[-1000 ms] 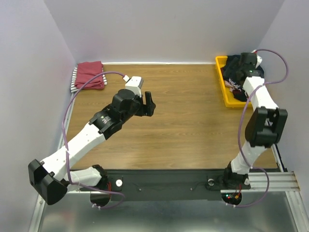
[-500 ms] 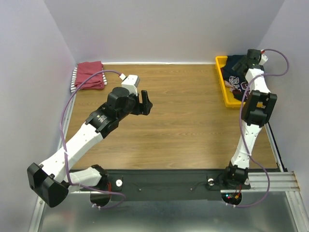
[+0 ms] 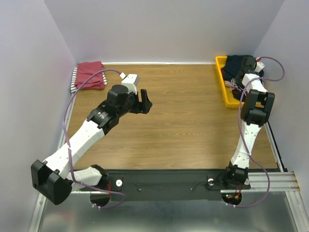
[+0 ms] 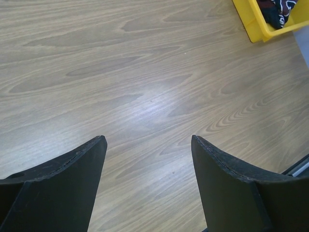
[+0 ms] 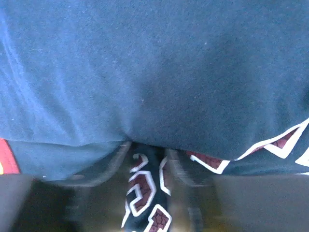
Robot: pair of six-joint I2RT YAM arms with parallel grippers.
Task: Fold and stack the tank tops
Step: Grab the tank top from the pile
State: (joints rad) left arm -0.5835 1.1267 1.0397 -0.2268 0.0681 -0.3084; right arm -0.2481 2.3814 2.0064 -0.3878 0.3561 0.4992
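A wooden table [image 3: 183, 116] with light brown grain lies between pale, plain walls [image 3: 169, 29]. A yellow plastic tray [image 3: 220, 72] sits at its far right corner, close to the right wall. Along the near edge runs a black bar [image 3: 164, 186], with a ridged metal rail [image 3: 277, 181] at its right end.

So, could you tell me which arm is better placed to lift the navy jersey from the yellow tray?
Right. The right gripper is down in the yellow tray with the navy jersey between its fingers; the left gripper hangs open over the table, well away.
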